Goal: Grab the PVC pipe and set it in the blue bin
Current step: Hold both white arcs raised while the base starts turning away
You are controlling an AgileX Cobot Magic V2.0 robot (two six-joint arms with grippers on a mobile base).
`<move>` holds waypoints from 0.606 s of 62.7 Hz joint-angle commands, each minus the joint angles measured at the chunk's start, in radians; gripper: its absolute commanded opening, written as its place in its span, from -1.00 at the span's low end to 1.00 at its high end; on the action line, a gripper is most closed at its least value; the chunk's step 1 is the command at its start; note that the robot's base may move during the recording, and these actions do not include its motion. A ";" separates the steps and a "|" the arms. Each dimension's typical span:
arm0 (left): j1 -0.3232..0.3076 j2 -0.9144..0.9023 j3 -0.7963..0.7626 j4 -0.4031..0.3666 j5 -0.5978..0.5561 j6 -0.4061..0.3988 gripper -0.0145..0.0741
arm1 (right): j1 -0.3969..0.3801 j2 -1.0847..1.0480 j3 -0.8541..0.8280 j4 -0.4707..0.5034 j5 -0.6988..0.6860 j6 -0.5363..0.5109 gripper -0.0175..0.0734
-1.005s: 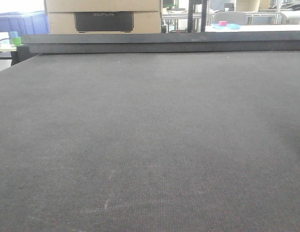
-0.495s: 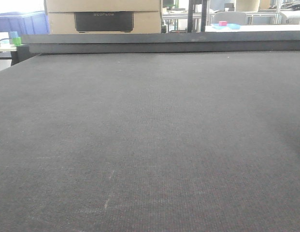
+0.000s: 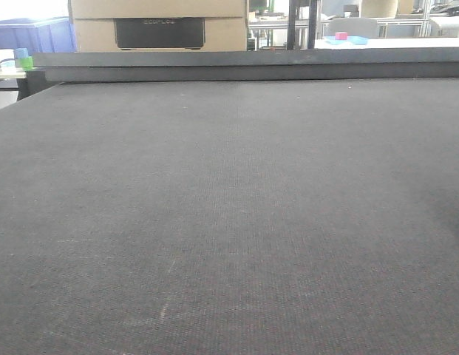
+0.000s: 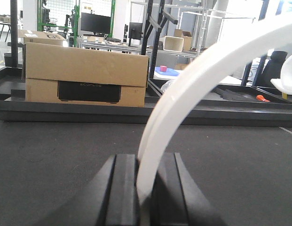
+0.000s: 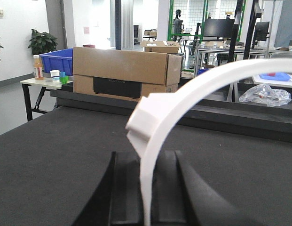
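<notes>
No PVC pipe lies on the dark mat (image 3: 229, 222) in the front view, and neither arm shows there. In the left wrist view my left gripper (image 4: 145, 188) has its black fingers close together, and a white curved strip (image 4: 193, 80) rises from between them, arching up to the right. My right gripper (image 5: 146, 188) looks the same, with a thin white arc (image 5: 183, 94) carrying a small block between its fingers. I cannot tell whether these strips are the pipe or part of the arms. A blue bin (image 5: 59, 59) stands far left beyond the mat.
A cardboard box (image 3: 159, 26) with a black unit in it stands past the mat's far edge. A side table (image 5: 40, 82) at the left holds a bottle and cups. Racks, monitors and a plastic bag (image 5: 270, 94) fill the background.
</notes>
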 commanded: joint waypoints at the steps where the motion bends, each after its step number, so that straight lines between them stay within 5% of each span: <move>1: -0.005 -0.001 -0.008 -0.009 -0.030 0.000 -0.92 | 0.002 -0.005 -0.004 -0.003 -0.008 -0.004 -0.98; 38: -0.005 -0.001 -0.008 -0.009 -0.030 0.000 -0.92 | 0.002 -0.005 -0.004 -0.003 -0.008 -0.004 -0.98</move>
